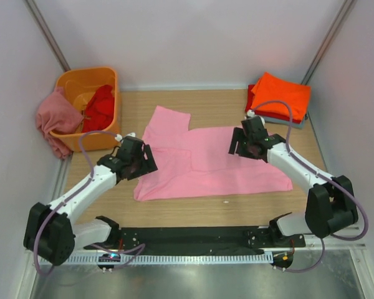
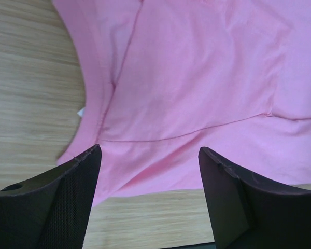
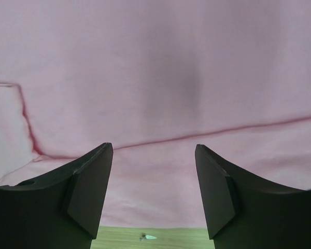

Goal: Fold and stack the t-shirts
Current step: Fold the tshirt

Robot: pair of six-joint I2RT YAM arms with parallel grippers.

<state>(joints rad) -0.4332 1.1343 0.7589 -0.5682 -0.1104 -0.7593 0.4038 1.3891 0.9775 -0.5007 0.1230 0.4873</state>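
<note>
A light pink t-shirt [image 1: 206, 162] lies spread on the wooden table, one sleeve pointing to the far left. My left gripper [image 1: 137, 161] hovers over its left edge, open, with pink cloth [image 2: 197, 78] and bare wood between its fingers. Over the shirt's right part my right gripper [image 1: 249, 144] is open too, and mostly pink cloth [image 3: 155, 78], with a strip of bare wood, lies below it. An orange t-shirt [image 1: 280, 94] lies folded on a small stack at the far right. A red shirt [image 1: 100, 107] sits in the orange tub, and a dusty rose one [image 1: 55, 118] hangs over its left side.
The orange plastic tub [image 1: 106, 140] stands at the far left corner. White walls close in the table on three sides. A black rail [image 1: 187, 237] with the arm bases runs along the near edge.
</note>
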